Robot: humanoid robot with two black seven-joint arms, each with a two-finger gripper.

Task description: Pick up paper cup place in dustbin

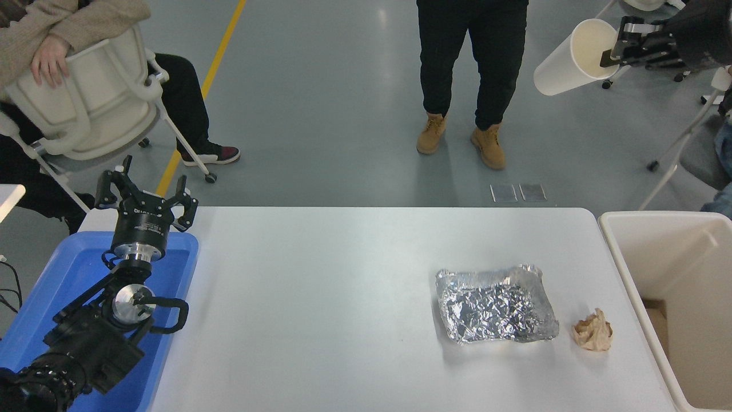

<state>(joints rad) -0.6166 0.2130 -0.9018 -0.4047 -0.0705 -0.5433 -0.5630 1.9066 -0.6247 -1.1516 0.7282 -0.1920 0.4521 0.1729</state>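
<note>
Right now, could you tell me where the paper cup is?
In the head view the paper cup is at the upper right, held tilted by its rim in the right gripper, up beyond the table's far edge and the dustbin.

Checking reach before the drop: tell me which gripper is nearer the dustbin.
Right. The right gripper holds the paper cup by its rim, high up at the picture's upper right, above and beyond the dustbin. The left gripper sits over the blue tray, across the table.

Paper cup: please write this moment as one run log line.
right gripper: shut on paper cup, held high, tilted | dustbin: cup not in yet | left gripper: open, parked over blue tray
</note>
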